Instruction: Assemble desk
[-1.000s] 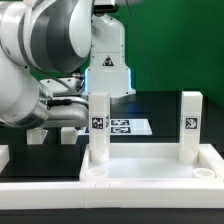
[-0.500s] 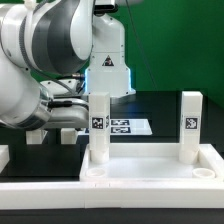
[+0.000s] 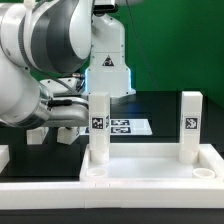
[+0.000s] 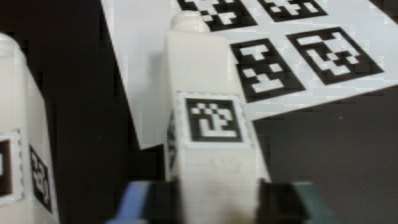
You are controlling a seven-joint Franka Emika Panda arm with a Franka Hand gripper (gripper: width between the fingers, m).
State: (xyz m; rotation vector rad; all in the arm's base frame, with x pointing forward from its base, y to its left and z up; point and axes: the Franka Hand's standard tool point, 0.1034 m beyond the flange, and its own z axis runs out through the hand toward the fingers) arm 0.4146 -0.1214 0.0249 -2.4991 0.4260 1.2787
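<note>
The desk top [image 3: 150, 170] lies at the front of the exterior view. Two tagged legs [image 3: 99, 125] [image 3: 190, 124] stand upright in its far corner sockets. In the wrist view a third white leg [image 4: 210, 110] with a black-and-white tag lies between my fingers, its far end over the marker board [image 4: 294, 50]. My gripper [image 4: 217, 205] straddles this leg, with a dark finger pad against it on each side. Another leg [image 4: 15, 130] lies beside it. In the exterior view my gripper [image 3: 53, 135] is low at the left, behind the desk top.
The marker board [image 3: 122, 127] lies on the black table behind the standing legs. The robot's base [image 3: 108, 70] stands at the back. A long white rail [image 3: 40, 192] runs along the front edge.
</note>
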